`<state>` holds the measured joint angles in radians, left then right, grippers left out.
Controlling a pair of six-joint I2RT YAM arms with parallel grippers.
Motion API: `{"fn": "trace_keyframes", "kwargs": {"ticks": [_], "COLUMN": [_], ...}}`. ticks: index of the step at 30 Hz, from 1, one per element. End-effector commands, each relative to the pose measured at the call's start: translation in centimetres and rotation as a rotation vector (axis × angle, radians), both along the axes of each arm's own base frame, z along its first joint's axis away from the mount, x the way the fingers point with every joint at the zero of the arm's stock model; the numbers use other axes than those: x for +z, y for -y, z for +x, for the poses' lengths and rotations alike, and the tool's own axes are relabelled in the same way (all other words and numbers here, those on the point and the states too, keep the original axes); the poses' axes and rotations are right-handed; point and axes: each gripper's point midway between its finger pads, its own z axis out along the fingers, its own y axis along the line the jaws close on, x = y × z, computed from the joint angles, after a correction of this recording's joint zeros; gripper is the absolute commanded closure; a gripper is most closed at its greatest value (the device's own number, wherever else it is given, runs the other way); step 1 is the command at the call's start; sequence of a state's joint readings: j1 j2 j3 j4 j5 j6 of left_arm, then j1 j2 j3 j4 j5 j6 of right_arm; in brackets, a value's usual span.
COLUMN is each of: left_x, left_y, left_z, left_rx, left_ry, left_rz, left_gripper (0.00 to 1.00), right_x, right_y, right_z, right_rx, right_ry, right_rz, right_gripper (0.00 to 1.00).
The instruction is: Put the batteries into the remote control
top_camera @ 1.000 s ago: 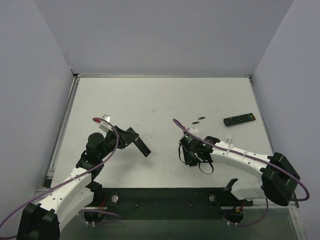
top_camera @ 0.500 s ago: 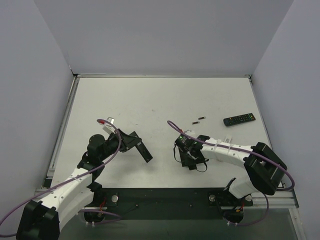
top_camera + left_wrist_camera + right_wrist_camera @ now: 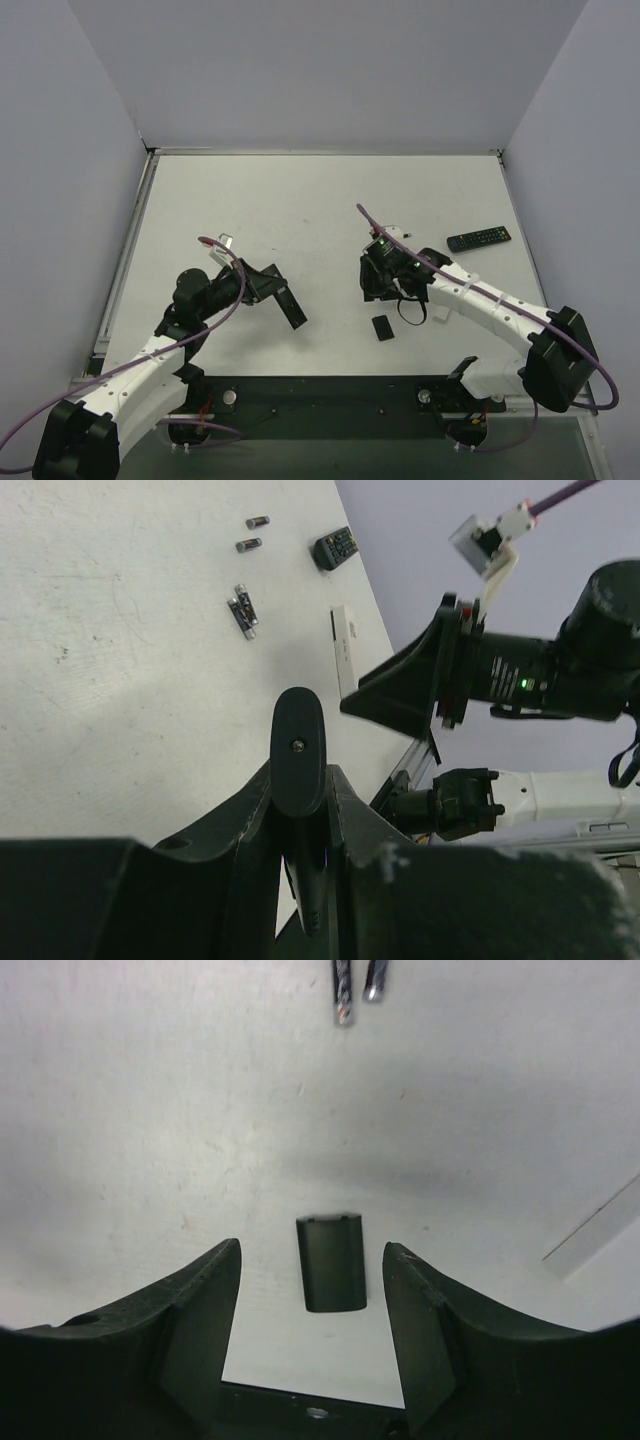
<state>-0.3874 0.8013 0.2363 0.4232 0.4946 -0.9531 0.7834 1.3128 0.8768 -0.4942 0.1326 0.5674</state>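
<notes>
On white worktop (image 3: pixel 300 200), long black plastic remote control (image 3: pixel 299 735) is held off the surface, pinched tight by left end effector (image 3: pixel 299 790). Right end effector (image 3: pixel 312 1252) is spread, nothing gripped; small flat black rectangular cover (image 3: pixel 331 1270) is seen lying on worktop betw. its fingers. Tiny dark cylindrical batteries with metallic ends (image 3: pixel 342 995) lie on worktop straight ahead of right end effector, beyond cover, long axes approx. along its reach direction. Right arm is judged nearer & free, so pick is best made by it.
</notes>
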Motion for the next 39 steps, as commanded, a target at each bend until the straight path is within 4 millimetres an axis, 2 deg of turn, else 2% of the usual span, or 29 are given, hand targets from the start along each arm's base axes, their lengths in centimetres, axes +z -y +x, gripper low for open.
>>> {"fn": "trace_keyframes", "kwargs": {"ticks": [1, 5, 10, 12, 14, 15, 16, 21, 26, 30, 39], "left_x": [4.1, 4.6, 4.4, 4.4, 4.3, 4.3, 4.3, 4.3, 3.7, 3.6, 3.7], "left_y": [1.2, 1.2, 1.1, 1.2, 1.3, 1.3, 1.3, 1.4, 1.4, 1.4, 1.6], "left_z": [-1.0, -1.2, -1.3, -1.4, -1.5, -1.5, -1.5, -1.9, -2.0, -2.1, -2.1], "left_rx": [-0.107, -0.125, -0.122, -0.131, -0.136, -0.138, -0.141, -0.150, -0.148, -0.150, -0.156], "left_ry": [0.174, 0.187, 0.191, 0.189, 0.185, 0.188, 0.186, 0.181, 0.168, 0.163, 0.164], "left_rz": [-0.053, -0.042, -0.021, -0.020, -0.021, -0.019, -0.019, -0.025, -0.020, -0.022, -0.019], "left_gripper": [1.00, 1.00, 1.00, 1.00, 1.00, 1.00, 1.00, 1.00, 1.00, 1.00, 1.00], "right_x": [2.4, 2.8, 2.3, 2.1, 1.2, 0.1, 0.2, -2.2, -3.2, -4.3, -6.5], "right_y": [2.5, 3.5, 3.2, 2.9, 2.3, 2.3, 2.0, 1.4, 0.9, 1.5, 2.1], "right_z": [2.7, 5.1, 8.3, 9.3, 10.3, 10.6, 11.2, 12.2, 13.2, 14.1, 14.6], "right_rx": [-0.050, -0.111, -0.167, -0.175, -0.181, -0.188, -0.192, -0.201, -0.206, -0.227, -0.245], "right_ry": [0.050, 0.059, 0.044, 0.037, 0.013, -0.013, -0.011, -0.076, -0.093, -0.093, -0.133], "right_rz": [-0.028, 0.007, 0.072, 0.091, 0.094, 0.083, 0.083, 0.065, 0.052, 0.004, -0.039], "right_gripper": [0.47, 0.60, 0.73, 0.75, 0.75, 0.75, 0.75, 0.76, 0.76, 0.77, 0.82]}}
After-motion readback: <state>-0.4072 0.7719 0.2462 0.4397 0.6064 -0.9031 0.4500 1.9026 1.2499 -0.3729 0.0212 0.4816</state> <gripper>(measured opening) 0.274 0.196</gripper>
